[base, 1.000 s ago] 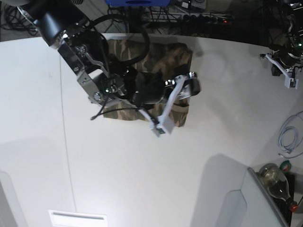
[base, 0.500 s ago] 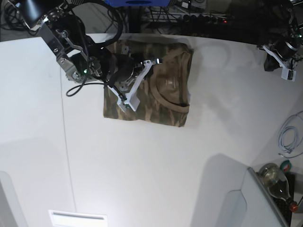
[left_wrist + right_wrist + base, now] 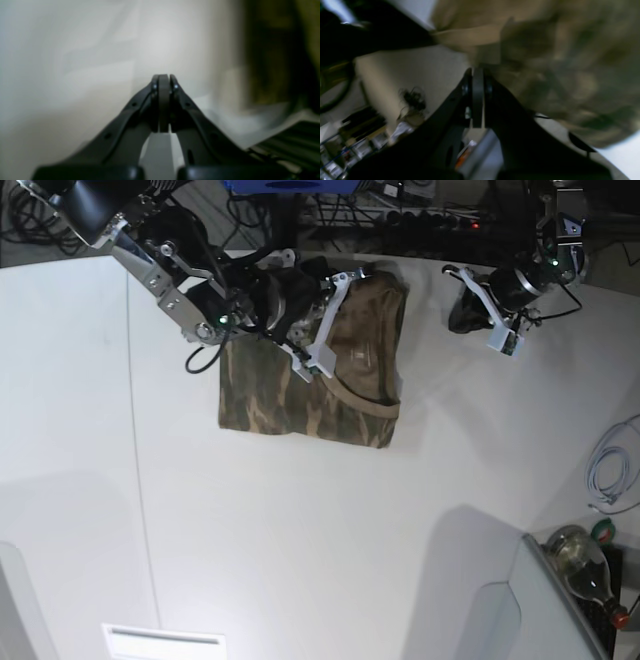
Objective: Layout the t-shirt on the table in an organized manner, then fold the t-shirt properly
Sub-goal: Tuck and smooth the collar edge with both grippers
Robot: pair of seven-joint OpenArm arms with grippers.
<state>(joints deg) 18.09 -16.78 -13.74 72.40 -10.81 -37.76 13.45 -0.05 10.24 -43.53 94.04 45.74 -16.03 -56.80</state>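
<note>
lying folded into a neat rectangle, the t-shirt [image 3: 310,395] is resting on the table [image 3: 300,550] toward its far edge, tan collar facing up. your right gripper [image 3: 322,330] is hovering over the shirt's upper part, fingers pressed together and gripping nothing. your left gripper [image 3: 493,315] is hanging above bare table, well apart from the shirt, likewise pinched closed and empty.

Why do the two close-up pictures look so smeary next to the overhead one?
Right wrist view: the green, brown and tan camouflage t-shirt is streaked with blur, only the shut right gripper crisp. Left wrist view: the shut left gripper is sharp against a hazy background. Base view: the white table is sharp, with soft shadows.
</note>
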